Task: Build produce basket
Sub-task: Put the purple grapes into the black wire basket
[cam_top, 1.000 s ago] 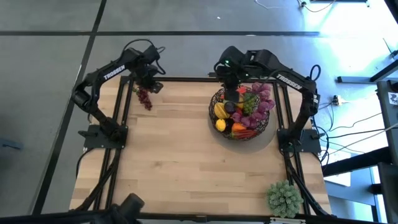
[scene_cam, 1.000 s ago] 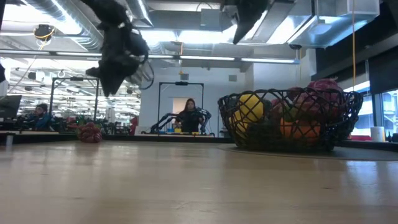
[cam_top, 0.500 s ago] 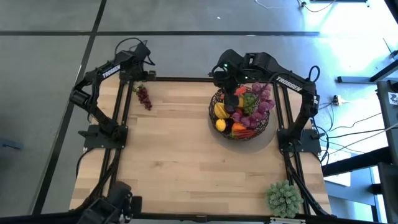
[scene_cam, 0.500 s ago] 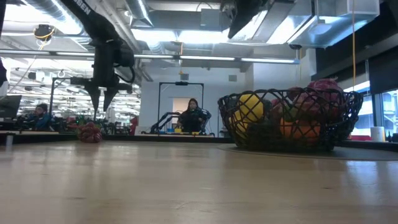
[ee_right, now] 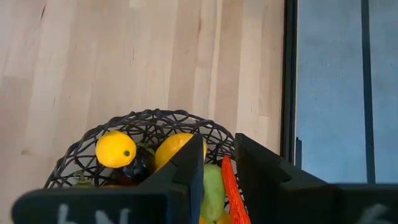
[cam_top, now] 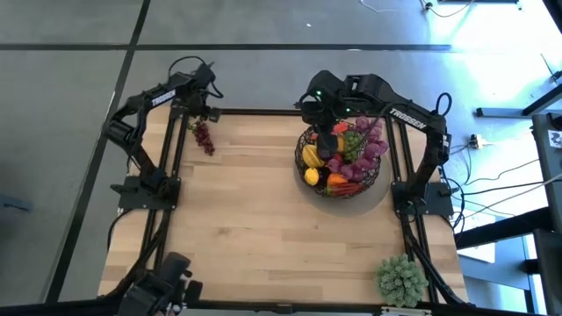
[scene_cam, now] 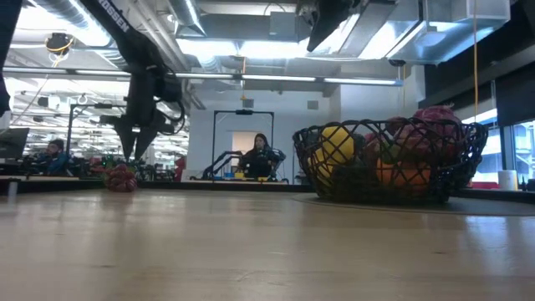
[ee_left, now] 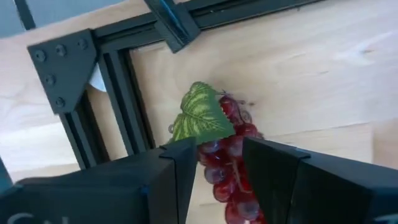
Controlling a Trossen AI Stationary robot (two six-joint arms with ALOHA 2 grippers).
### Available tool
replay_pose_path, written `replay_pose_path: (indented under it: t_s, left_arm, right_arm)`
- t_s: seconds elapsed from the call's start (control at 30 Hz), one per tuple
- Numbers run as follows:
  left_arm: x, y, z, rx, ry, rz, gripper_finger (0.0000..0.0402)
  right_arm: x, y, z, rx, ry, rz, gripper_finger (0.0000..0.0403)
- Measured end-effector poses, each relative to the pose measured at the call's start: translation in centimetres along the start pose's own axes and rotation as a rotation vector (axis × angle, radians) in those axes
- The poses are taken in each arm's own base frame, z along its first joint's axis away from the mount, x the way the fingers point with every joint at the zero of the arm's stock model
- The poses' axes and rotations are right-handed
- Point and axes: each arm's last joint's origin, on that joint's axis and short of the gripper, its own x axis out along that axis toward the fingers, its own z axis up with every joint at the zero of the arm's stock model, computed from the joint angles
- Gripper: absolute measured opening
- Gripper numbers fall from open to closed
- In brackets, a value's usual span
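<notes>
Left gripper [ee_left: 214,165] hovers over red grape bunch [cam_top: 203,137] lying at table's far left corner, jaws parted, empty. Right gripper [ee_right: 219,163] above filled dark wire basket [cam_top: 373,175], jaws narrow, empty.

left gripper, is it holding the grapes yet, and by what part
No. The left gripper hangs open above the red grapes, which lie on the table, untouched.
</notes>
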Motion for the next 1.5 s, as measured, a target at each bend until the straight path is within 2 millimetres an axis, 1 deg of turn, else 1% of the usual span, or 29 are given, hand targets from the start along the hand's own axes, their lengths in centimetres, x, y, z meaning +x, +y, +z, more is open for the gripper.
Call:
replay_pose_path:
  t_s: [0.17, 0.37, 0.5, 0.77, 0.83, 1.0, 1.07, 1.33, 1.5]
  left_arm:
    - [0.1, -0.4, -0.1, 0.084, -0.002, 0.034, 0.0121]
    - [0.1, -0.6, -0.6, 0.245, 0.046, 0.046, 0.0121]
    - [0.0, -0.9, -0.6, 0.315, 0.036, 0.098, 0.0121]
    - [0.1, -1.1, -0.7, 0.364, 0.034, 0.114, 0.0121]
    - [0.3, -1.1, -0.9, 0.377, 0.041, 0.116, 0.0121]
    - [1.2, -0.9, -1.8, 0.386, 0.077, 0.137, 0.0121]
    - [1.5, -0.9, -1.9, 0.390, 0.077, 0.144, 0.0121]
    - [1.6, -1.2, -1.3, 0.378, 0.005, 0.171, 0.0121]
    - [1.6, -1.2, -1.3, 0.427, 0.005, 0.162, 0.0121]
  right_arm:
    - [0.0, 0.0, 0.0, -0.015, 0.001, 0.001, 0.0087]
    - [0.0, 0.0, 0.0, -0.035, 0.001, 0.001, 0.0087]
    - [0.0, 0.0, 0.0, -0.048, 0.001, 0.001, 0.0087]
    - [0.0, 0.0, 0.0, -0.048, 0.002, 0.001, 0.0087]
    - [0.0, 0.0, 0.0, -0.048, 0.001, 0.003, 0.0087]
    - [0.0, 0.2, 0.1, -0.050, -0.041, 0.085, 0.0087]
    - [0.0, 0.3, 0.1, -0.051, -0.045, 0.093, 0.0087]
    - [0.0, 0.3, 0.1, -0.051, -0.046, 0.095, 0.0087]
    - [0.0, 0.3, 0.1, -0.051, -0.046, 0.095, 0.0087]
